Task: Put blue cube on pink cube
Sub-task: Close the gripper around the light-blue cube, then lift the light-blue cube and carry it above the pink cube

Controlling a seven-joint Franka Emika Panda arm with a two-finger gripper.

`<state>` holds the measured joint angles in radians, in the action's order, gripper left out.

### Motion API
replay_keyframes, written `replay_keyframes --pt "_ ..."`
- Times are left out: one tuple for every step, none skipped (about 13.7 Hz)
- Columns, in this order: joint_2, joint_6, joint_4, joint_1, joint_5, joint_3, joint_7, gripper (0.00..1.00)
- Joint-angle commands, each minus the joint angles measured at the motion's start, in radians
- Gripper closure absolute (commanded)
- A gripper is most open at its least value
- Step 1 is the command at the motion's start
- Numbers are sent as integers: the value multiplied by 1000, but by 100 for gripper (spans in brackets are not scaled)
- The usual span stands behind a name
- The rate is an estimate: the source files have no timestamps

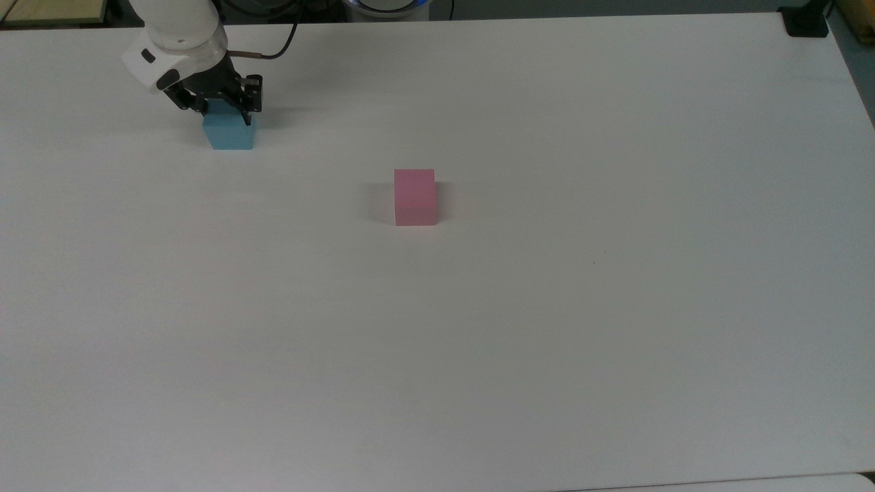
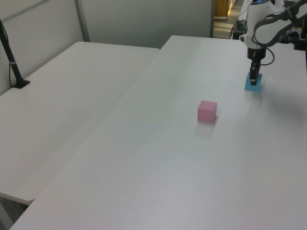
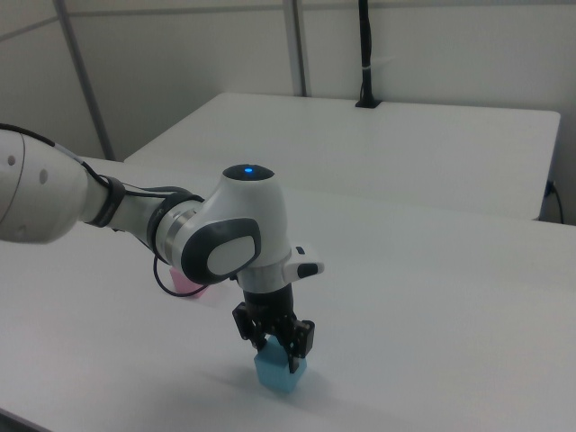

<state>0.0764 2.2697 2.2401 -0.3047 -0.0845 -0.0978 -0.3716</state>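
Note:
The light-blue cube rests on the white table near the top view's upper left. My gripper reaches down over it, its fingers pressed against two opposite sides, shut on the cube. The left view has the cube at the far right under the gripper; in the right view the cube sits below the gripper. The pink cube stands alone near the table's middle, well apart from the blue one, and is also seen in the left view and partly behind the arm in the right view.
A black post base sits at the table's far corner in the top view's upper right. A second white table adjoins on the left view's left, with a black post on it.

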Motion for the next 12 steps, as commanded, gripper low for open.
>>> replay_keyframes --pt "-61 -13 12 -2 -17 -5 -53 59" --pt "-75 -53 3 -5 -17 -7 -73 59" --pt "-90 -93 -16 -13 -17 -7 -90 59" --pt "-111 -149 -43 -27 -17 -7 -104 58" --pt "-125 -189 -68 -30 -17 -7 -105 58" --pt "-133 -235 -95 -28 -15 -7 -105 58" --pt "-144 -289 -135 -28 -15 -7 -105 58" --pt "-147 -343 -180 -28 -11 -7 -104 58" --pt "-147 -402 -235 -27 -5 -7 -102 58" --pt "-147 -468 -294 -24 0 -5 -102 58" --pt "-145 -533 -353 -19 2 -5 -101 57" --pt "-144 -608 -426 -14 14 -2 -101 57"
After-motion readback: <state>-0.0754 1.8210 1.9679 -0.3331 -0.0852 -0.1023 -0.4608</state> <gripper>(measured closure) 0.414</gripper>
